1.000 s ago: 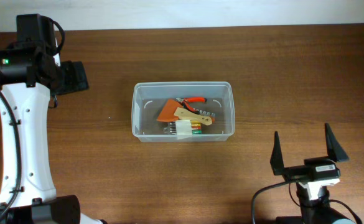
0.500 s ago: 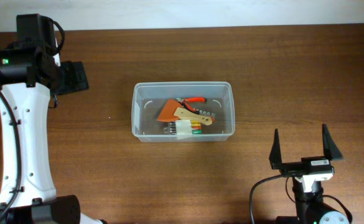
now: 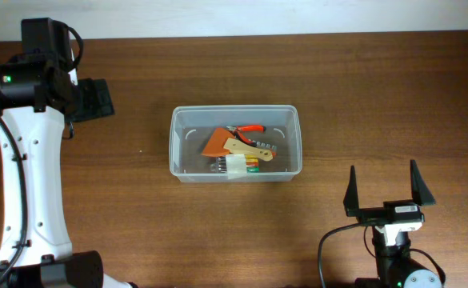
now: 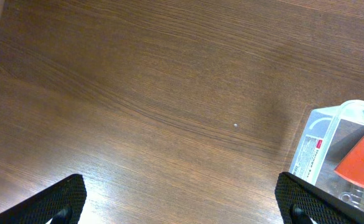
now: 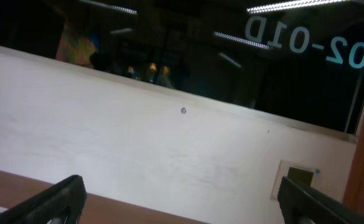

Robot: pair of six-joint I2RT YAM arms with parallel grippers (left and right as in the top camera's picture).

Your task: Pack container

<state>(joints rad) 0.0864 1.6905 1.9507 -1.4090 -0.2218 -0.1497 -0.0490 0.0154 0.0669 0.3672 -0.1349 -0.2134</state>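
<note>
The clear, translucent plastic rectangular container [image 3: 234, 109] sits at the middle of the brown wooden bench [image 3: 378, 88], long sides running 9 to 3 o'clock. It already holds a loose heap: red-handled pliers [image 3: 250, 128], a flat orange piece [image 3: 214, 145] and a pale wooden-handled tool [image 3: 245, 150].

Its thin walls probably flex under a squeeze and its smooth plastic looks slippery. The tools add weight and would slide if it tips. The stiffer rim of a short wall, at 9 or 3 o'clock, seems the safest hold, with the bin kept level.

The left end effector [image 3: 92, 99] hangs at the container's 10 o'clock, well apart, fingers spread wide and holding nothing. Its wrist camera looks down on mostly bare bench. The right end effector [image 3: 383, 194] is at 4 o'clock, also wide apart and empty. It appears raised, its camera facing the far wall.
</note>
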